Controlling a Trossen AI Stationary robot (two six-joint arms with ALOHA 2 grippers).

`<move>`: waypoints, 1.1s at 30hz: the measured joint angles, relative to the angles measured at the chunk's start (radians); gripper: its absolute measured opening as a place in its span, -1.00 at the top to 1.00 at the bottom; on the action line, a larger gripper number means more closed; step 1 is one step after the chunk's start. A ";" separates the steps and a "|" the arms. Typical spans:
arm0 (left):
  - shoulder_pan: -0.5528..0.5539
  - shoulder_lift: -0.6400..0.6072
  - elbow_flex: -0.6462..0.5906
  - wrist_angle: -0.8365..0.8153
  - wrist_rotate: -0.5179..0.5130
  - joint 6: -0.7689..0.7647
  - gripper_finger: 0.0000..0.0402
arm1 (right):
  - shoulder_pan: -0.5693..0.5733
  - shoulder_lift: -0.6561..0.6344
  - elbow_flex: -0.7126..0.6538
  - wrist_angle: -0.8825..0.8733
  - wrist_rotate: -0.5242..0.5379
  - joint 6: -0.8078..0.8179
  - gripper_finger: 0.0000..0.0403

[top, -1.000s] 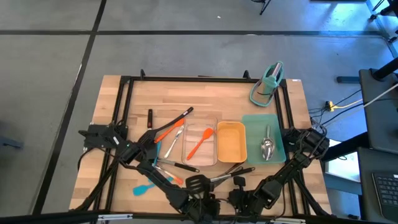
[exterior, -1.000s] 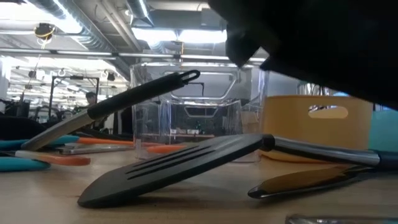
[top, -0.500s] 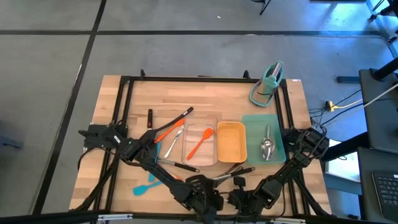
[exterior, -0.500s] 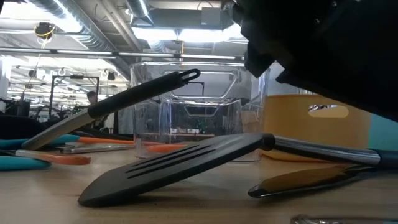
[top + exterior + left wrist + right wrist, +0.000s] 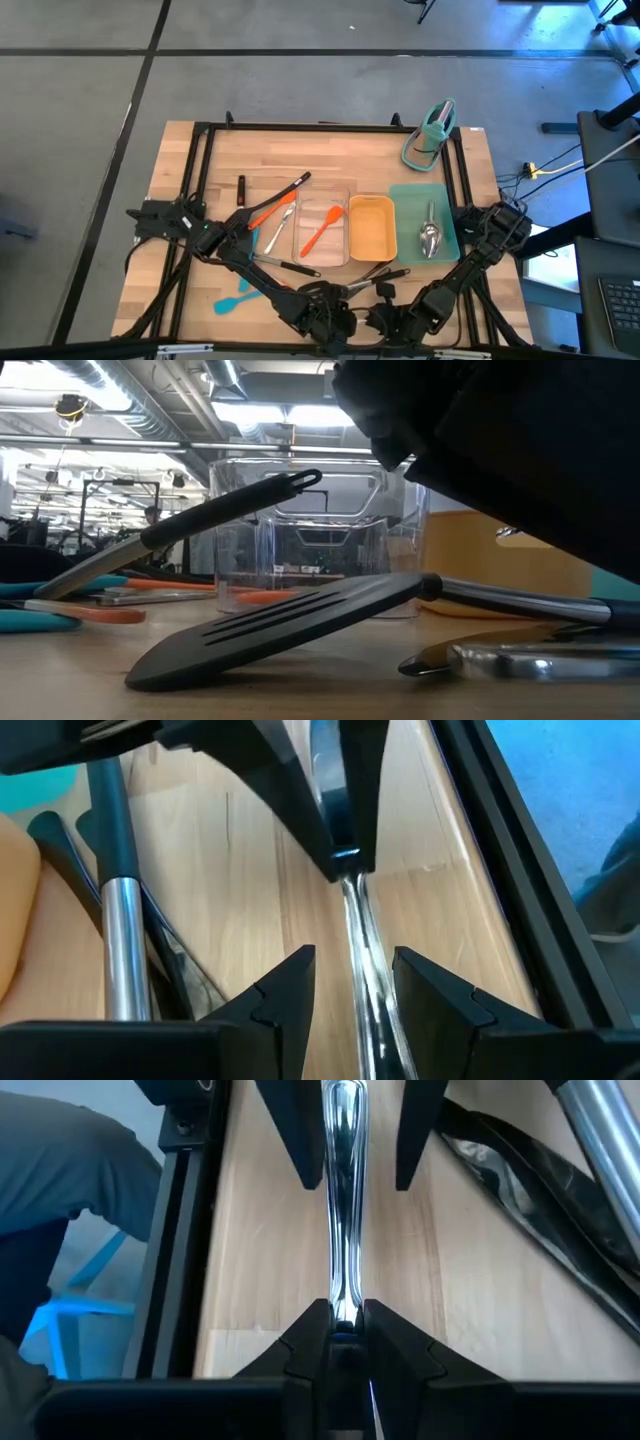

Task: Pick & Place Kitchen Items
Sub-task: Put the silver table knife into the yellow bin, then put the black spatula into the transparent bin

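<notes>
Steel gleams between both claws at the surface's near edge: the right claw [image 5: 338, 1320] is clenched on a steel table knife, while the left claw [image 5: 350, 980] stands released astride its other end. A handover seems underway; next, the left should close.
</notes>
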 joint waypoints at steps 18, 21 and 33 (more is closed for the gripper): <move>0.007 -0.002 0.002 -0.002 -0.002 0.047 0.34 | -0.027 -0.002 0.002 -0.014 0.014 0.023 0.71; 0.017 -0.003 0.002 -0.034 -0.018 0.061 0.34 | -0.027 -0.002 0.002 -0.012 0.014 0.023 0.71; 0.036 0.004 -0.002 -0.076 0.002 0.059 0.34 | -0.027 -0.004 0.003 -0.009 0.015 0.022 0.78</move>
